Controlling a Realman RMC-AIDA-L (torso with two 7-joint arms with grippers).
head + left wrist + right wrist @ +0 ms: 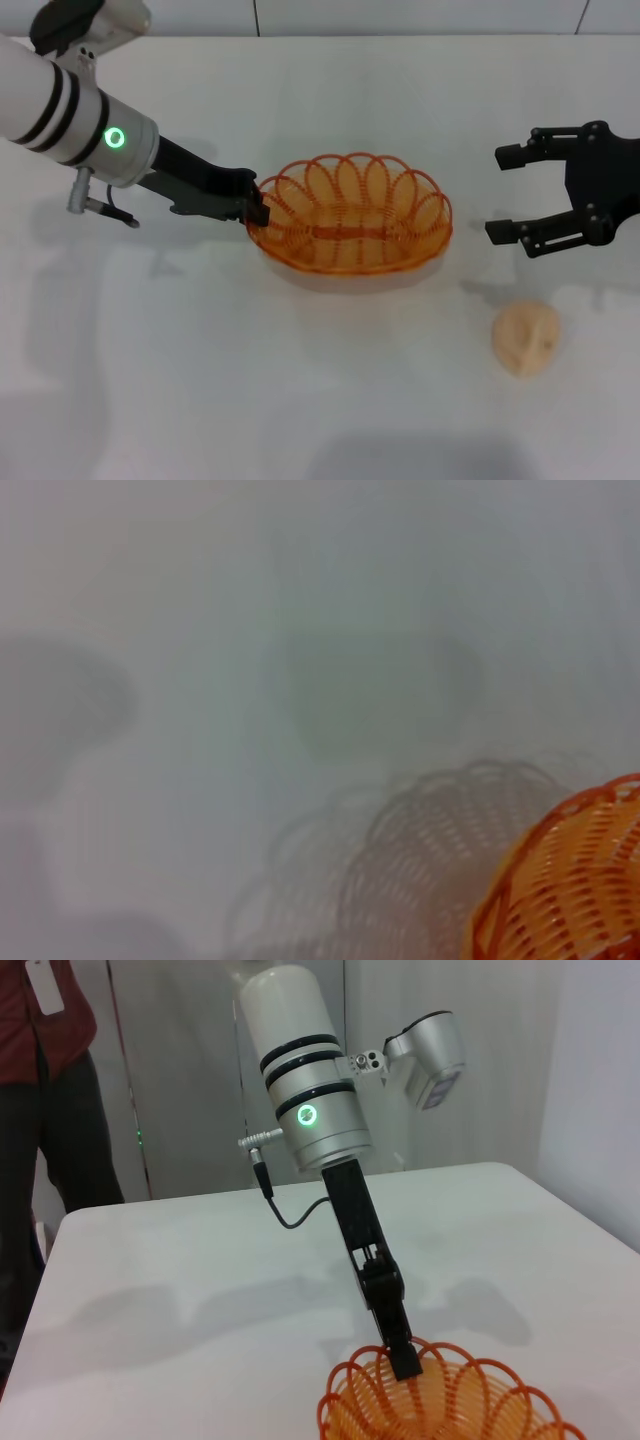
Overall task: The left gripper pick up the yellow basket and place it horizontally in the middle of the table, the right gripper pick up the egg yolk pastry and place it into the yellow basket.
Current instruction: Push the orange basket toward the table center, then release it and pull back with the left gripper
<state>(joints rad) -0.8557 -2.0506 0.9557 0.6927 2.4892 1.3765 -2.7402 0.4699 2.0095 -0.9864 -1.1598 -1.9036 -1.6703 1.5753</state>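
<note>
The yellow basket [350, 215] lies lengthwise near the middle of the white table [300, 400]. My left gripper [256, 205] reaches in from the left and its fingers are closed on the basket's left rim. The right wrist view shows the same grip [404, 1358] on the rim of the basket [450, 1405]. The left wrist view shows only an edge of the basket [575, 880] and its shadow on the table. My right gripper [505, 194] hangs open and empty to the right of the basket. The egg yolk pastry [526, 338] lies on the table nearer than that gripper.
A person in a red shirt [45, 1080] stands beyond the table's far corner. The table's far edge [350, 38] runs along a wall.
</note>
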